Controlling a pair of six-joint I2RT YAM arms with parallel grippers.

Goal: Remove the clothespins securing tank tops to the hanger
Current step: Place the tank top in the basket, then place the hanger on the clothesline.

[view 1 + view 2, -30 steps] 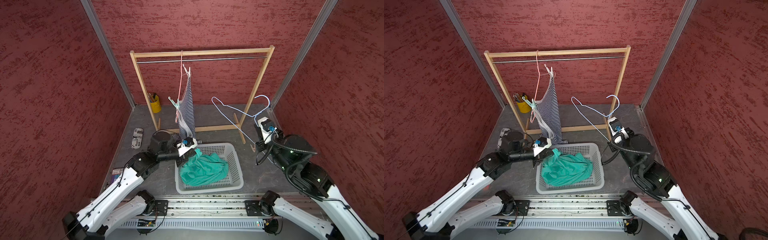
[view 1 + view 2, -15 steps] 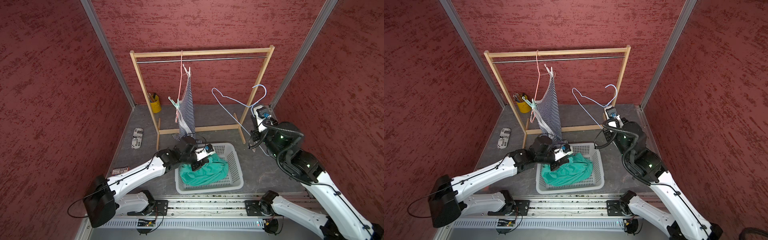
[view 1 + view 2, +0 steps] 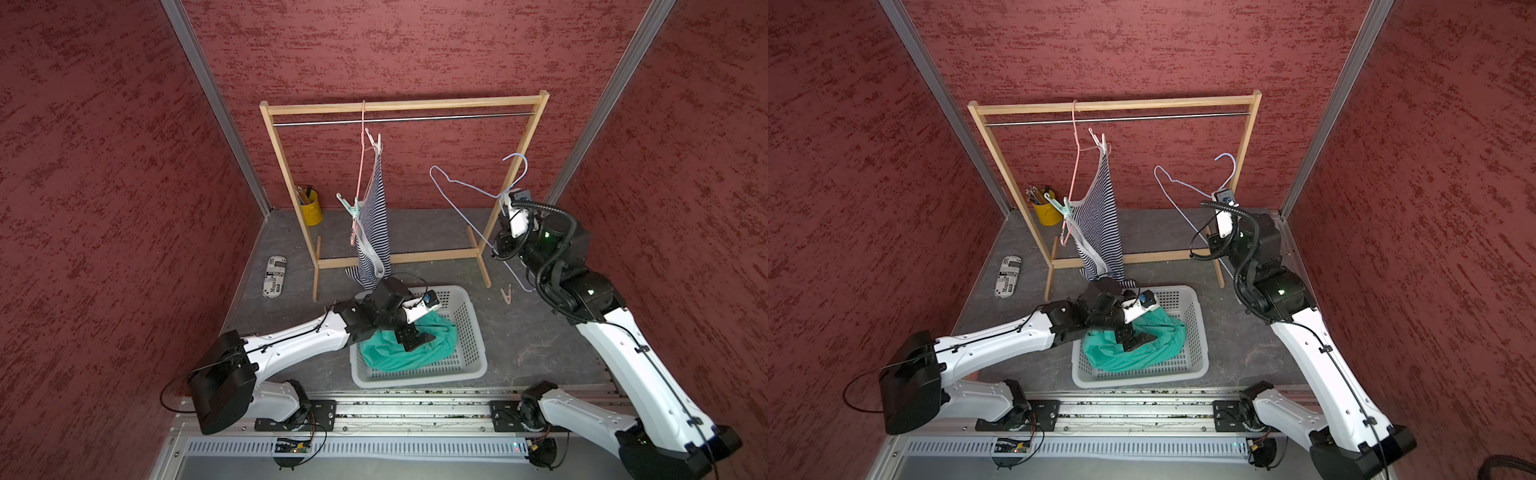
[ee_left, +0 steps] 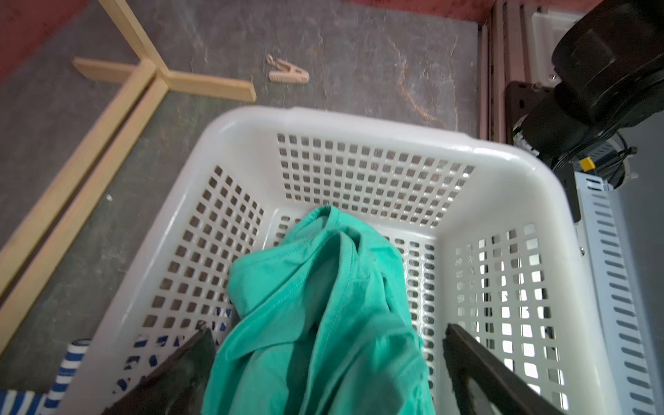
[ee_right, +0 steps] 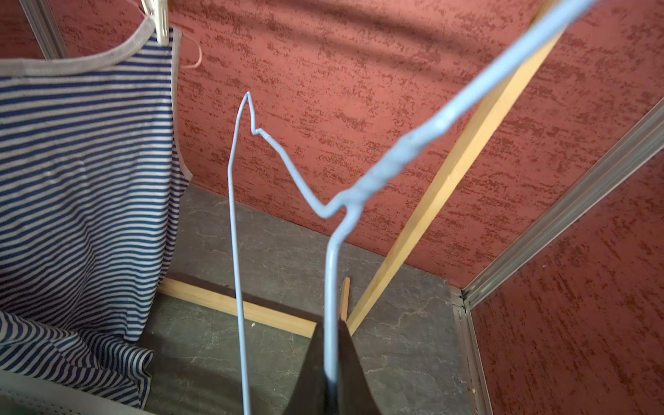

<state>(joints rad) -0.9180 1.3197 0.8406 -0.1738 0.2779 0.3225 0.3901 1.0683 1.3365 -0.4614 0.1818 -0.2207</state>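
Grey table (image 3: 519, 340); left hand (image 4: 328, 332) wide open over the basket (image 3: 469, 324); mint clothespin (image 3: 348, 204) hangs above and behind the basket, nearer that arm; right hand (image 5: 332, 341) clamps the blue hanger (image 5: 332, 258).

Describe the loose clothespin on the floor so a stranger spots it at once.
Find the wooden clothes rack and its foot nearest the right arm. Just beside that foot, on the grey floor, lies a pale pink clothespin. It alone grips nothing; the white clothespin and green clothespin pinch the striped top.
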